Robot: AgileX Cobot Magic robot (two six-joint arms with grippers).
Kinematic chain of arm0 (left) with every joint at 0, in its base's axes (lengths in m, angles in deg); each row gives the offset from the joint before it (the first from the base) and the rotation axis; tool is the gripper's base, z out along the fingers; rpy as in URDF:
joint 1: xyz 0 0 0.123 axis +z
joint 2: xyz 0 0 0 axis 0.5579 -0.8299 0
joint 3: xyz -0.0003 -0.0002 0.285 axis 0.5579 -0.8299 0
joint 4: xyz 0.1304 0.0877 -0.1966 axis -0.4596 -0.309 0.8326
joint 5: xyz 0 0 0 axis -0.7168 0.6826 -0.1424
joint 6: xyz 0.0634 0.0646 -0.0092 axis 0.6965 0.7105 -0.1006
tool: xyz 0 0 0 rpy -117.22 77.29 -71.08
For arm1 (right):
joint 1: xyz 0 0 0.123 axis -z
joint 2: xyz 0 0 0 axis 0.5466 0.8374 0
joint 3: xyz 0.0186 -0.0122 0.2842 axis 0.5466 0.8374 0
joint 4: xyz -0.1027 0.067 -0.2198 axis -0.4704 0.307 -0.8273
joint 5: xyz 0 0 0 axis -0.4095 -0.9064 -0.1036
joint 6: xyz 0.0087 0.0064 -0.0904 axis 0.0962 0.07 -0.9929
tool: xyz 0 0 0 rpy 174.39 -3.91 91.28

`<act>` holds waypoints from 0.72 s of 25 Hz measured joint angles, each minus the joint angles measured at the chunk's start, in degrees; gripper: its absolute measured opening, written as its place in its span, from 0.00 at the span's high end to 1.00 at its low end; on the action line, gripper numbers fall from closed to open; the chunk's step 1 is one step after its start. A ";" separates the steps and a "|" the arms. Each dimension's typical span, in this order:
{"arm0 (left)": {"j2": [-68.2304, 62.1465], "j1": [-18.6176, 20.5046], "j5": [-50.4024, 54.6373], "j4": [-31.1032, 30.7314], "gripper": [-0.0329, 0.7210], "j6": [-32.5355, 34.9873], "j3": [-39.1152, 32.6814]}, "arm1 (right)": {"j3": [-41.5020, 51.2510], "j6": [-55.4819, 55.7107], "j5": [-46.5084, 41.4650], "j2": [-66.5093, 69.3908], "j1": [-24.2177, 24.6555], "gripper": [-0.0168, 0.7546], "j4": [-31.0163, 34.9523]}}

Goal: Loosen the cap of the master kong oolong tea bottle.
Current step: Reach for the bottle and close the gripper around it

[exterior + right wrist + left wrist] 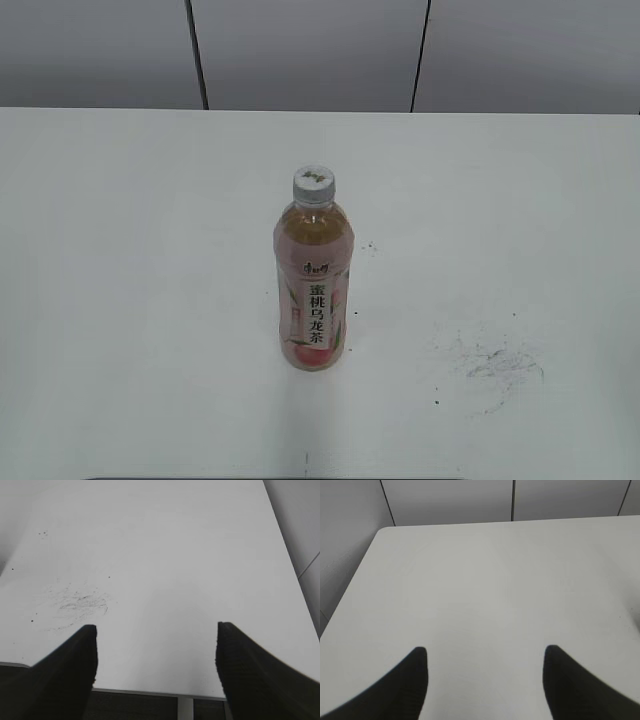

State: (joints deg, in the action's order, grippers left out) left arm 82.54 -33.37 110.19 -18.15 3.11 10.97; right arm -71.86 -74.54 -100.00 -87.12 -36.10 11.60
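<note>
While both the left gripper (485,652) and right gripper (156,630) hang spread and empty, the master kong oolong tea bottle (313,290) stands upright mid-frame, its cap (313,184) apparently untouched; nothing appears begun.

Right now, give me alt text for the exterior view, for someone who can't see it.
A master kong oolong tea bottle stands upright near the middle of a white table, its cap on. Grey scuff marks smudge the table to its right, and no arm or tool appears in this view.
</note>
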 joint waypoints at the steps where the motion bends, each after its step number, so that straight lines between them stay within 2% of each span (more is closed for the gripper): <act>1: 0.00 0.00 0.00 0.00 0.38 0.00 0.00 | 0.00 0.00 0.00 0.00 0.00 0.26 0.00; 18: 0.00 0.00 0.00 0.00 0.38 0.00 0.00 | 0.00 0.00 0.00 0.00 0.00 0.26 0.00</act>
State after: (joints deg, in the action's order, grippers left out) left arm 82.54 -33.37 110.19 -18.15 3.11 10.97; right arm -71.86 -74.54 -100.00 -87.12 -36.10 11.60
